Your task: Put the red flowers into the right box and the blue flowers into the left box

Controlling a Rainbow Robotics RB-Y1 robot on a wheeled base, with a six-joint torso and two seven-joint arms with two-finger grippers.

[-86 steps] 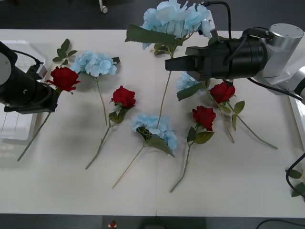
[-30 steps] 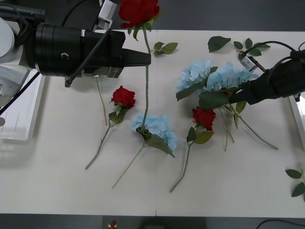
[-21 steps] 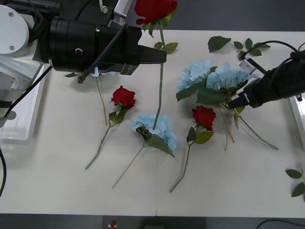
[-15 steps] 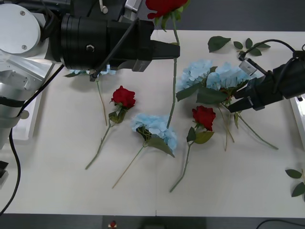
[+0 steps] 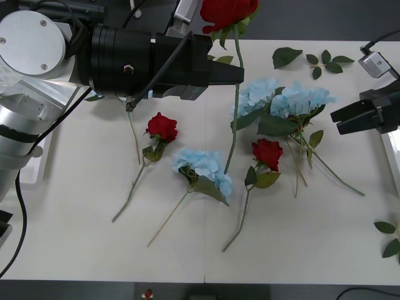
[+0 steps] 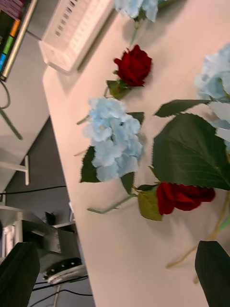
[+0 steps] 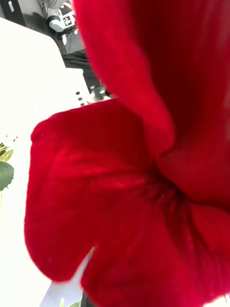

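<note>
My left gripper (image 5: 240, 74) is shut on the stem of a red flower, a rose (image 5: 227, 11) held high over the table's back middle; its petals (image 7: 143, 158) crowd the left wrist view. Three more red flowers (image 5: 162, 127) (image 5: 267, 152) lie on the table. Blue flowers lie as a pair (image 5: 256, 97) (image 5: 304, 100) and singly (image 5: 204, 166). My right gripper (image 5: 342, 120) is open and empty, just right of the pair. The left box (image 6: 79, 26) is a ribbed basket at the far left. The right box (image 5: 392, 150) shows its rim at the right edge.
Loose green leaf sprigs lie at the back right (image 5: 285, 56) (image 5: 327, 59), beside the held stem (image 5: 222, 60) and at the front right edge (image 5: 392, 242). The long stems of the lying flowers cross the table's middle. The front strip of the table is bare.
My left arm carried the red rose up and to the right. My right gripper set a blue hydrangea down beside another, opened and drew back to the right.
</note>
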